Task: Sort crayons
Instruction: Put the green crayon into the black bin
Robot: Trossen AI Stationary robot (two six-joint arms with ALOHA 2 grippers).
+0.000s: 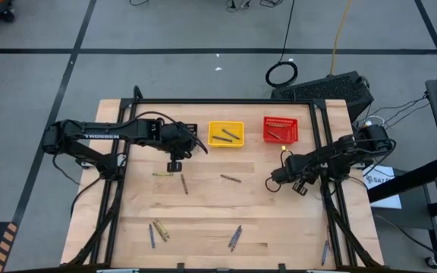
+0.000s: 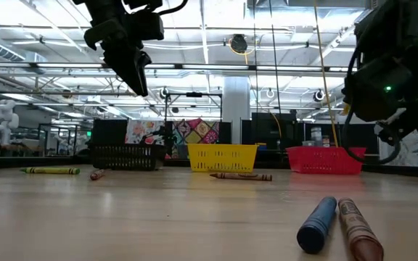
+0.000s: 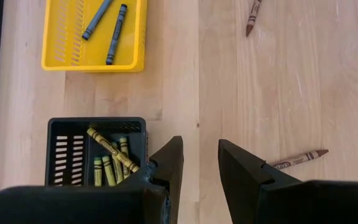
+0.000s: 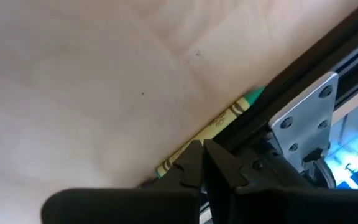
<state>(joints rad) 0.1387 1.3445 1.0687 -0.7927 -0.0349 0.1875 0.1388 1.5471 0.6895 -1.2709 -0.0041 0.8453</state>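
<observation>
Left wrist view: left pincer [image 3: 201, 163], open and empty beside black mesh basket [image 3: 96, 149], held clear of it; right pincer [image 4: 202, 155] closed.

The black basket [image 3: 96, 151] is partly covered by the left gripper [image 3: 200, 163]; a green crayon [image 4: 219, 126] is half hidden under the table's frame rail [image 4: 291, 74].

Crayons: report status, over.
Left gripper open, empty, above black basket. Right gripper shut, low over table. Crayons loose on table. Nothing blocking.

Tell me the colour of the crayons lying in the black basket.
Olive-yellow crayons in the black basket; clearest in the left wrist view.
</observation>
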